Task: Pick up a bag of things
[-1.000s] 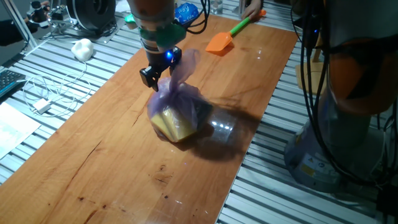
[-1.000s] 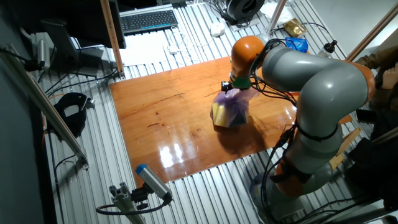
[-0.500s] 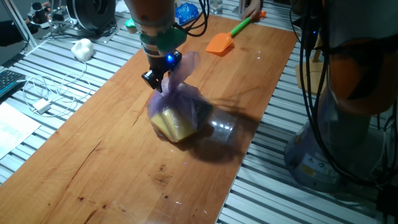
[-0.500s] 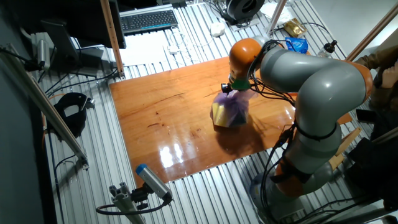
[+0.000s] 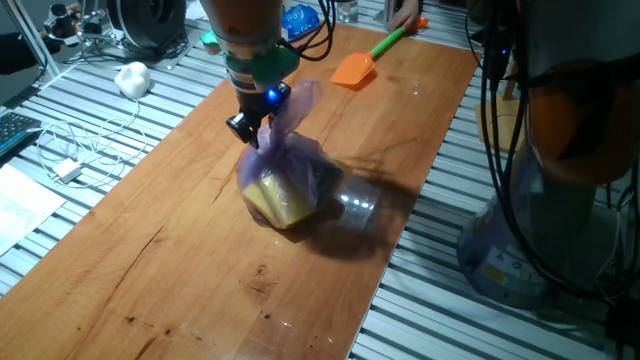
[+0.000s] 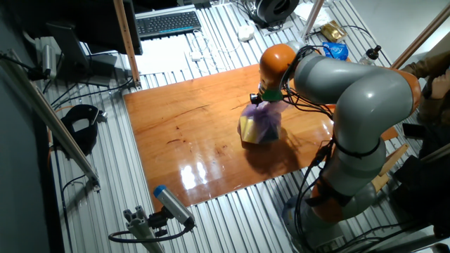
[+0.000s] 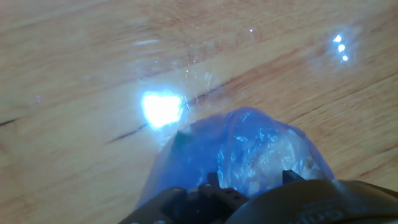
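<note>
The bag of things [image 5: 285, 180] is a lilac translucent plastic bag with a yellow item and dark items inside. It rests on the wooden table [image 5: 180, 260]. Its loose top rises up and to the right. My gripper [image 5: 252, 130] stands at the bag's upper left, its fingers partly closed around the gathered neck. In the other fixed view the bag [image 6: 261, 125] sits under the gripper [image 6: 259, 100]. In the hand view the bag [image 7: 249, 149] fills the lower middle, lit blue, just below the fingers.
An orange toy shovel [image 5: 355, 68] with a green handle lies at the table's far end. A blue-and-white packet [image 5: 300, 18] lies behind the arm. A white lump [image 5: 132, 78] and cables [image 5: 75, 150] lie left of the table. The arm's base [image 6: 351, 176] stands on the right.
The gripper shifted slightly toward the bag's neck and its fingers drew together on it. The bag has stayed on the table.
</note>
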